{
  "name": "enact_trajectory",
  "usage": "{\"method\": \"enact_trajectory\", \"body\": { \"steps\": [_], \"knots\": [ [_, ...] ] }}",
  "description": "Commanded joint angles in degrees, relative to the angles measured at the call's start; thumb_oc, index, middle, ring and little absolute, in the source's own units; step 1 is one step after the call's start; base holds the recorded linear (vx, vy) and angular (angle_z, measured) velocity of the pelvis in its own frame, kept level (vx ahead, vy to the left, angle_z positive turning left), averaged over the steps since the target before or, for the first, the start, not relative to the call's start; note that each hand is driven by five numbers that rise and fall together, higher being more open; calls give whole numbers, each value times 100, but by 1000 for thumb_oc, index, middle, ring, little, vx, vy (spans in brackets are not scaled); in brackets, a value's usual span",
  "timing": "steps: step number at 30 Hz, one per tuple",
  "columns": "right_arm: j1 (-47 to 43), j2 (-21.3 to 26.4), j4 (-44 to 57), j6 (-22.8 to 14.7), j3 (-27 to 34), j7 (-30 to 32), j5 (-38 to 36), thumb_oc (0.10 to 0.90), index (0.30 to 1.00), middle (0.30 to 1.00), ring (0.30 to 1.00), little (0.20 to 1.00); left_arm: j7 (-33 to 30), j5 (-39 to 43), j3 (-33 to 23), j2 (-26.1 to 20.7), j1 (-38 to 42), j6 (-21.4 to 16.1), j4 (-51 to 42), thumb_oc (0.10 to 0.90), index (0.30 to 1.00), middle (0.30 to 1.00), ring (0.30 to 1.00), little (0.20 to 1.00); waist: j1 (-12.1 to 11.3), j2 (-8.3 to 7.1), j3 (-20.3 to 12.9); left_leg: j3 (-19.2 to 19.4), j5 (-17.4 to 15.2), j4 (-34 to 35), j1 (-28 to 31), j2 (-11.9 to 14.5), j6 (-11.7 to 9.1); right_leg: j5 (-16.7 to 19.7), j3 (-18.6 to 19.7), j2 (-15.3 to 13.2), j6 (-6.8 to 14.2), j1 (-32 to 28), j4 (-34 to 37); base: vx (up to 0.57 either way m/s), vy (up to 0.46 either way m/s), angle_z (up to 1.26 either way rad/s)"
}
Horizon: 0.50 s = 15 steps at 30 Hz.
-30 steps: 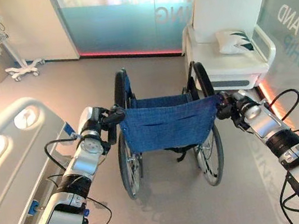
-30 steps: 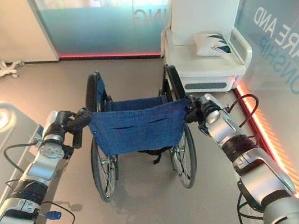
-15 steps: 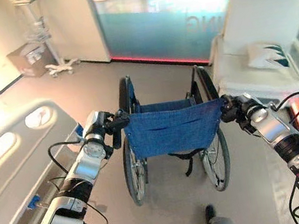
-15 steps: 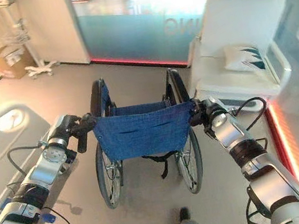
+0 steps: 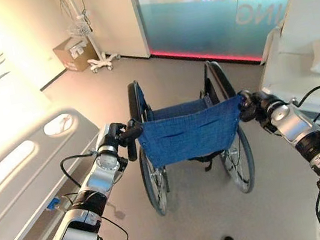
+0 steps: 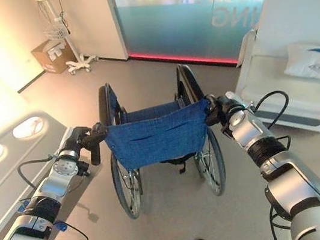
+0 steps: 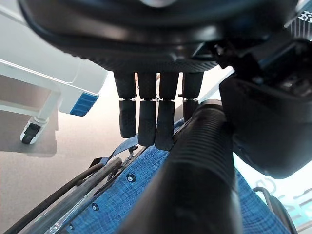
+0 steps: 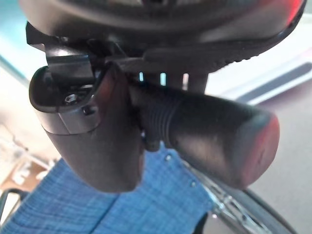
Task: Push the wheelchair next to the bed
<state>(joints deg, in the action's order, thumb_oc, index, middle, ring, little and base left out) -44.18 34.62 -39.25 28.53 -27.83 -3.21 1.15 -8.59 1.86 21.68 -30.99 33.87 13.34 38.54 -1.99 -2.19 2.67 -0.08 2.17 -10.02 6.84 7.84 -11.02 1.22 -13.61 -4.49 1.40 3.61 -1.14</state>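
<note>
Both hands are wrapped on the push grips, left hand (image 5: 127,132) and right hand (image 5: 249,107), with the wheelchair (image 5: 189,132) standing on the floor just right of the bed (image 5: 28,171): a rigid, free-rolling frame, probably best steered from those ribbed handles.

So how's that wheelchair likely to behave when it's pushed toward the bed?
The wheelchair should probably roll easily on its big wheels over the smooth floor. Its blue cloth back looks floppy, so force goes through the handles. With left hand and right hand each on one, uneven pushing would likely turn it.
</note>
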Motion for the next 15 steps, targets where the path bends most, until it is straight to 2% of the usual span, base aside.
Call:
{"method": "enact_trajectory", "body": {
  "steps": [1, 2, 3, 4, 6, 7, 8, 10, 12, 13, 14, 15],
  "knots": [
    [95, -5, 319, -640, -601, -646, -339, 400, 300, 300, 300, 300, 362, 64, 282, 195, -20, -137, 236, 400, 300, 300, 300, 300, 251, -262, 330, 324, 1209, -1213, -587, -205, 386, 616, 8, -126, -70, -440, 493, 302, -132, 33],
    [114, -15, 308, -653, -577, -621, -317, 400, 300, 300, 300, 300, 362, 33, 272, 192, -73, -159, 181, 400, 300, 300, 300, 300, 174, -263, 404, 322, 1096, -1145, -749, -313, 443, 586, 85, -91, -41, -565, 514, 467, -140, 17],
    [100, -53, 285, -655, -568, -610, -261, 400, 300, 300, 300, 300, 358, 9, 221, 157, -173, -189, 84, 400, 300, 300, 300, 300, 47, -258, 484, 298, 991, -887, -1003, -547, 526, 565, 203, -27, 20, -715, 562, 428, -30, -15],
    [42, -102, 287, -598, -598, -599, -234, 400, 300, 300, 300, 300, 362, -7, 169, 120, -243, -201, -1, 400, 300, 300, 300, 300, -89, -201, 570, 339, 1010, -518, -1202, -634, 538, 511, 307, 83, 52, -890, 614, 477, -12, -39],
    [-74, -205, 314, -460, -649, -569, -200, 400, 300, 300, 300, 300, 300, -16, 144, 104, -348, -187, -142, 400, 300, 300, 300, 300, -329, -107, 719, 443, 1252, 199, -1632, -614, 506, 338, 483, 241, 39, -1138, 614, 408, 25, -51],
    [-90, -225, 319, -441, -659, -552, -198, 400, 300, 300, 300, 300, 287, -25, 147, 101, -368, -186, -169, 400, 300, 300, 300, 300, -377, -85, 741, 437, 1312, 361, -1706, -613, 501, 314, 510, 269, 34, -1179, 614, 489, 80, -48],
    [-154, -224, 364, -389, -692, -581, -200, 400, 300, 300, 300, 300, 246, -8, 142, 19, -487, -133, -341, 400, 300, 300, 300, 300, -532, -24, 790, 340, 1646, 953, -1979, -597, 468, 235, 672, 368, 7, -1315, 614, 496, 108, -48],
    [-117, -110, 448, -435, -649, -747, -127, 400, 300, 300, 300, 300, 334, -25, 32, -137, -677, -122, -556, 400, 300, 300, 300, 300, -639, 1, 813, 329, 1846, 1268, -2141, -579, 441, 167, 772, 406, -11, -1451, 596, 493, 156, -57],
    [-47, -3, 518, -518, -599, -844, -47, 400, 300, 300, 300, 300, 387, -80, -58, -229, -781, -130, -681, 400, 300, 300, 300, 300, -661, 34, 812, 397, 1837, 1211, -2146, -564, 449, 48, 738, 400, -8, -1488, 489, 320, 155, -50],
    [59, 69, 548, -648, -564, -858, -29, 400, 300, 300, 300, 300, 405, -57, -155, -321, -851, -119, -738, 400, 300, 300, 300, 300, -616, 58, 765, 668, 1498, 1139, -1934, -521, 558, -114, 605, 339, 28, -1487, 286, 249, 139, -42],
    [81, 67, 553, -651, -557, -840, -30, 400, 300, 300, 300, 300, 407, -50, -161, -325, -856, -121, -729, 400, 300, 300, 300, 300, -607, 57, 757, 720, 1416, 1120, -1897, -515, 584, -150, 587, 321, 36, -1489, 239, 487, 212, -44],
    [309, 5, 570, -734, -481, -870, 45, 400, 300, 300, 300, 300, 391, -23, -147, -356, -881, -96, -670, 400, 300, 300, 300, 300, -650, 16, 686, 630, 1054, 858, -1882, -739, 753, -322, 600, 281, 93, -1619, 83, 362, 122, -33]
  ]
}}
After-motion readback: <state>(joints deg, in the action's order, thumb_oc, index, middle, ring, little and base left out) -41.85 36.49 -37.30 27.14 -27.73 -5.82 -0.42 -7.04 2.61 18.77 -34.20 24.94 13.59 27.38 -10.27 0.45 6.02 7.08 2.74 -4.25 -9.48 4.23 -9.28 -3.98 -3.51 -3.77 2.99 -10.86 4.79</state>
